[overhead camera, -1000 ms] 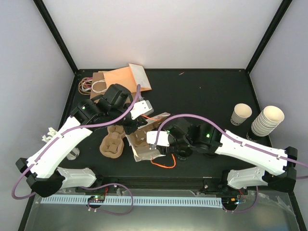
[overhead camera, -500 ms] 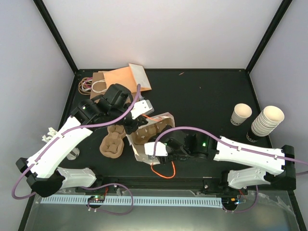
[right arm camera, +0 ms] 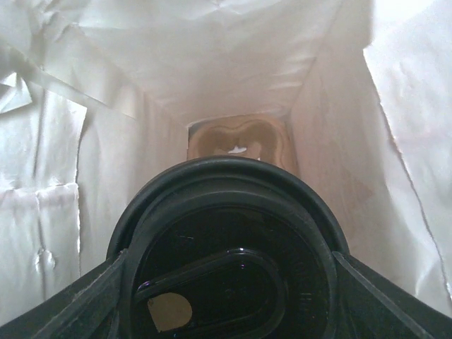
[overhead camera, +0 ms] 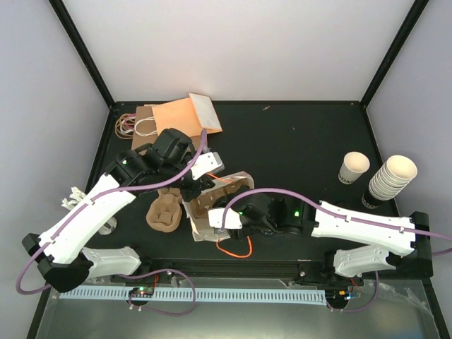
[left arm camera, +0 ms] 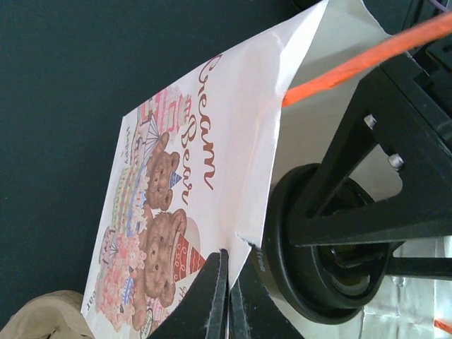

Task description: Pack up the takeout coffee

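Observation:
A white paper bag printed with bears (left arm camera: 205, 148) stands upright mid-table (overhead camera: 203, 232). My left gripper (left arm camera: 228, 263) is shut on the bag's mouth edge, holding it up (overhead camera: 192, 188). My right gripper (right arm camera: 229, 314) is shut on a cup with a black sip lid (right arm camera: 226, 233) and holds it inside the bag (right arm camera: 212, 63); the cup's side is hidden. The lid also shows in the left wrist view (left arm camera: 318, 282). A brown pulp cup carrier (right arm camera: 236, 135) sits at the bag's bottom. A single cream paper cup with dark print (overhead camera: 353, 168), lidless, stands far right.
A stack of nested cream cups (overhead camera: 392, 176) stands at the right edge. A second brown carrier (overhead camera: 162, 210) lies left of the bag. Orange and brown paper bags (overhead camera: 180, 113) lie at the back left. The bag's orange handle (overhead camera: 236, 251) loops toward the front edge.
My right gripper has moved left with the lidded cup, deeper into the bag. The bag has shifted slightly left and toward the front. My left gripper keeps its hold on the bag's edge.

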Robot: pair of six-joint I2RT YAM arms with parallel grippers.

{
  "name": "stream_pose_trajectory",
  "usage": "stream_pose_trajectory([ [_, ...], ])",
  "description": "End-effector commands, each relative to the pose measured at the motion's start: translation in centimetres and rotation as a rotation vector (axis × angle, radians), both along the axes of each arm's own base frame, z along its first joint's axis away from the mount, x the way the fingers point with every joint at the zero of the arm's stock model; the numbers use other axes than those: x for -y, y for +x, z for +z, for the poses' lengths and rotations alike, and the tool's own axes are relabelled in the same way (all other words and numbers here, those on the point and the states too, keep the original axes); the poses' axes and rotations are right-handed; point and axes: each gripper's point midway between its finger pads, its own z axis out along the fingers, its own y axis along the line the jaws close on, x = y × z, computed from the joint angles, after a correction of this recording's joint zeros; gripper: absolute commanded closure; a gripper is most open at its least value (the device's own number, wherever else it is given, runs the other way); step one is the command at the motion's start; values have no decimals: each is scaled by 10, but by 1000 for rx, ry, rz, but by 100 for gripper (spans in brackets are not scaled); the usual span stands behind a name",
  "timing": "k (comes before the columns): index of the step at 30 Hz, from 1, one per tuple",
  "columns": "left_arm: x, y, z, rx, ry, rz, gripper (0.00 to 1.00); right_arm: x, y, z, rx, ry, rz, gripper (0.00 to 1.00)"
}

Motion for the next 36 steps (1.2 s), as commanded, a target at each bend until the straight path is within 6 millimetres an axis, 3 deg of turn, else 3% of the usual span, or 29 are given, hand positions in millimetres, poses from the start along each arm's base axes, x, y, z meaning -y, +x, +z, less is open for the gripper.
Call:
stream_pose_trajectory([
  [1, 3, -5, 14, 41, -57, -26, 97, -2, 8, -2, 55, -7, -15, 44],
  [16, 0, -8, 14, 42, -58, -25, 97, -5, 10, -14, 74, -42, 3, 44],
  [36, 0, -3, 22, 72, -75, -4, 97, -10, -2, -25, 28, -42, 14, 44],
])
